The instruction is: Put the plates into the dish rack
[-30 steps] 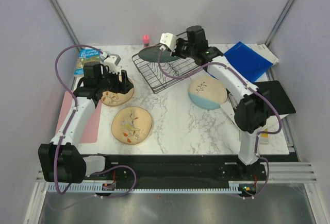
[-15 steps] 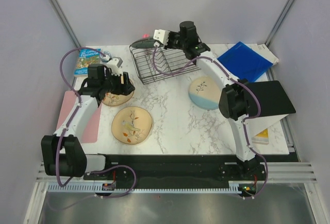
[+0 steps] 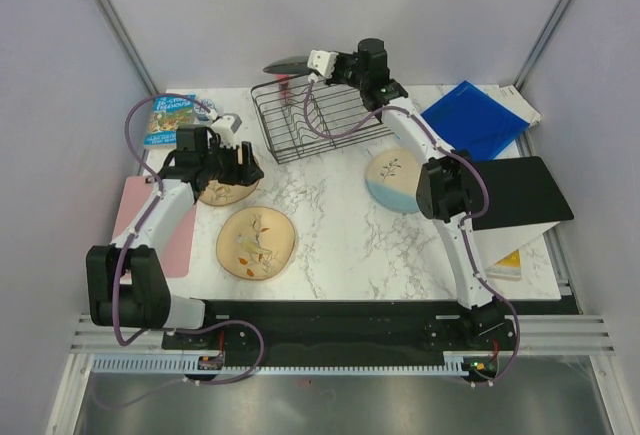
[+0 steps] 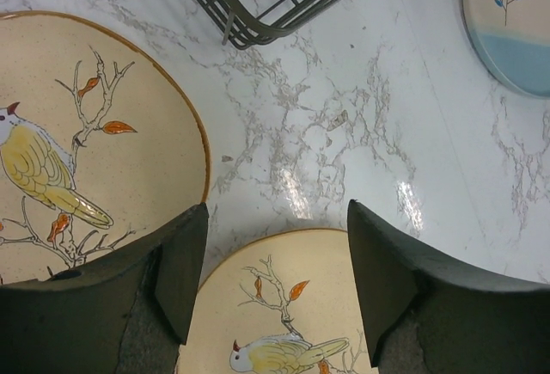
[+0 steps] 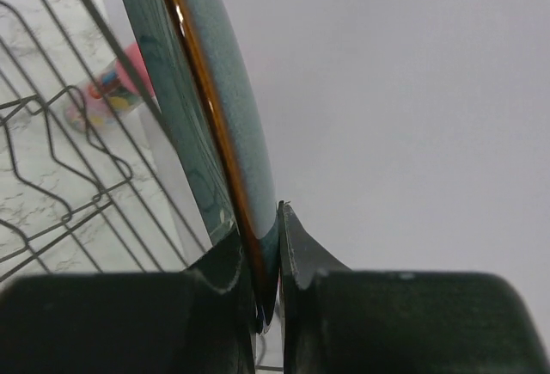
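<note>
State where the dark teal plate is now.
Top view, far centre: the dark teal plate hangs pinched by its rim in the right pincer, above the far left corner of the dish rack.

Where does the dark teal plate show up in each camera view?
Top external: dark teal plate at upper centre, above the dish rack's far edge, in the right gripper.
Left wrist: not in it.
Right wrist: edge-on, left of centre, between the fingers.
Shared landmark: the dish rack, in all three.

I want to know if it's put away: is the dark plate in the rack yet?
Not yet. The right gripper holds the dark teal plate by its rim, up above the dish rack.
</note>
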